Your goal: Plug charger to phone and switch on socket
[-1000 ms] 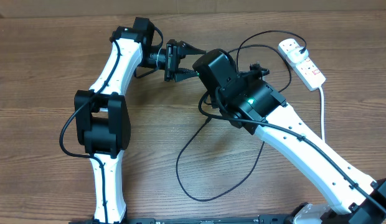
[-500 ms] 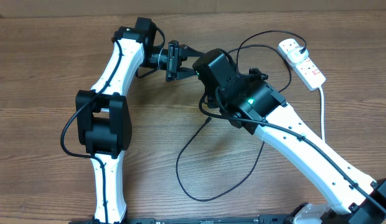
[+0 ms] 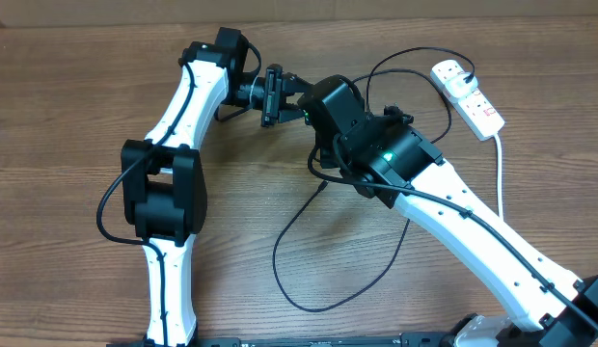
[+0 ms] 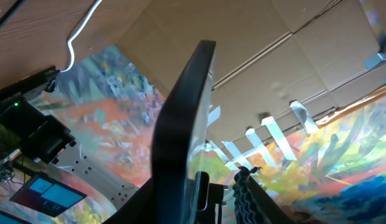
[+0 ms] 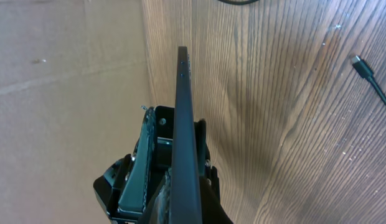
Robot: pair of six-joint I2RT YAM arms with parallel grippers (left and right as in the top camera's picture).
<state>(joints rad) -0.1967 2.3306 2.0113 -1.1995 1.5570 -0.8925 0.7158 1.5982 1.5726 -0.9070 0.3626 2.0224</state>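
Phone off the surface, held on edge in the air between the two arms.

From overhead: hardly to be made out, tucked under the right wrist. Left tool partly open, fingers pointing at that wrist and just beside it. Charger lying in loose loops on the wood, one end led up to the socket at the far right, black plug seated at its far end, free end lying beside the right arm. Thick white cord trailing off toward the near edge.

From the left wrist: a dark slab seen edge-on, filling the middle. One ridged finger to its right with a clear gap, not touching. Other finger not to be picked out.

From the right wrist: thin edge rising straight out of the right tool, apparently clamped narrow on the lower end, the contact itself lost among dark parts. Connector tip lying free on the wood, well apart.

By judgement: light, rigid, glass-faced and slick, so likely to pivot or slip if pinched at a corner. Best taken across the flat faces near mid-length, port end left bare. Cable limp and springy, best gripped just behind the tip, close enough to aim it.
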